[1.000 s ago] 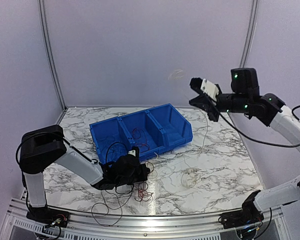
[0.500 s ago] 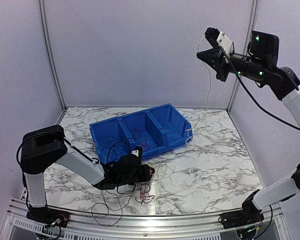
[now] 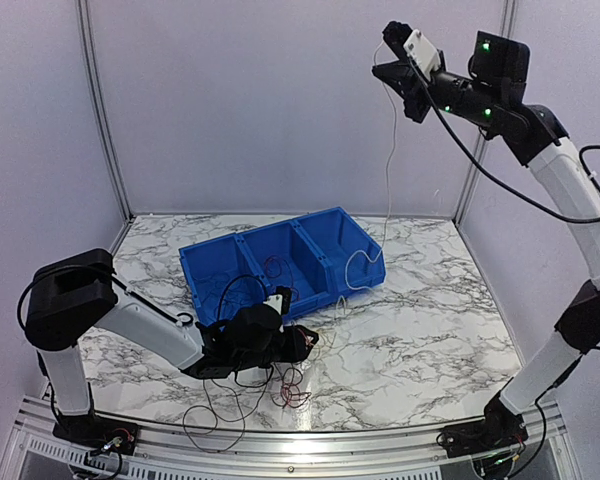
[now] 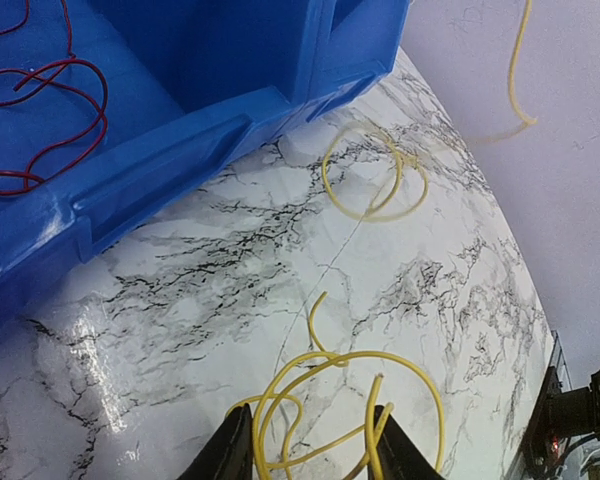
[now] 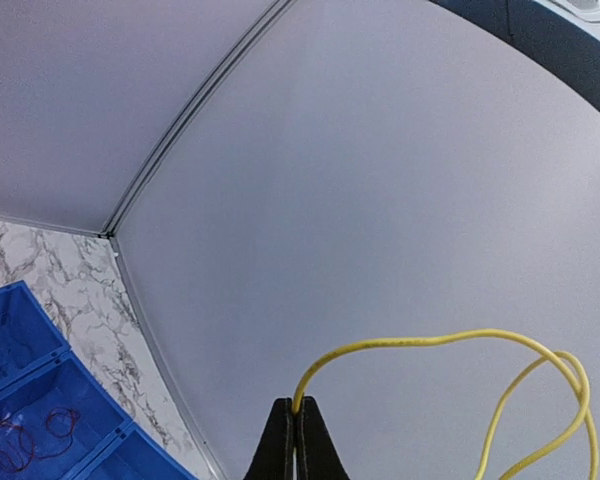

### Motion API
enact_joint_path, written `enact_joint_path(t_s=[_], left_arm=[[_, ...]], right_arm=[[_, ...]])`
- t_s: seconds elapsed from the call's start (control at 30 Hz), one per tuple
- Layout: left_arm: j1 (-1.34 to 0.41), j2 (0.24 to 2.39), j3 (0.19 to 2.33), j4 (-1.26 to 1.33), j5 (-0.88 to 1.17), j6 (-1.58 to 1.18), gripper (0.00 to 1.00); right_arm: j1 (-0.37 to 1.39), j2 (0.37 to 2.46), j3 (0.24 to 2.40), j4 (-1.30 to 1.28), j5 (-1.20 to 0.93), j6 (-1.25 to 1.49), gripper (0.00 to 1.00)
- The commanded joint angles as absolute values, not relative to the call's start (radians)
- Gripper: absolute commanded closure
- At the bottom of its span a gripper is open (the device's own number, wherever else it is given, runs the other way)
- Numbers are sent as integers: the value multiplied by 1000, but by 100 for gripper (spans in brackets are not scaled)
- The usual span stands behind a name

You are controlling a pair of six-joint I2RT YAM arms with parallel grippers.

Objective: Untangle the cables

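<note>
Right wrist, right tool pinching looped yellow cable, left tool released

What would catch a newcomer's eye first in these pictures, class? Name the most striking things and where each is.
The right pincer, raised high near the back wall, is shut on a yellow cable that hangs down past the blue bin. Low in front of the bin, the left pincer sits open around yellow loops.
</note>
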State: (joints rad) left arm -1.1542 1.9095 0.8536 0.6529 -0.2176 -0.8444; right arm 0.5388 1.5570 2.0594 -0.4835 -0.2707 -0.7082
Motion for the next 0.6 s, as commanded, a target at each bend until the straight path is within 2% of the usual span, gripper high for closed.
enact_joint_path(t_s=[0.0,0.37,0.57], left_arm=[[-1160,1877,861,658,-220,-825,60],[-1161,1875,853,659,-218,-825,60],[-1161,1874,847,660,-220,-826,60]], right_arm=[[533,1624,2180,-383,-231,-747,100],[532,1793,2268,-247,-125,-854,100],[524,1814,2086,-187,-118,-829,100]])
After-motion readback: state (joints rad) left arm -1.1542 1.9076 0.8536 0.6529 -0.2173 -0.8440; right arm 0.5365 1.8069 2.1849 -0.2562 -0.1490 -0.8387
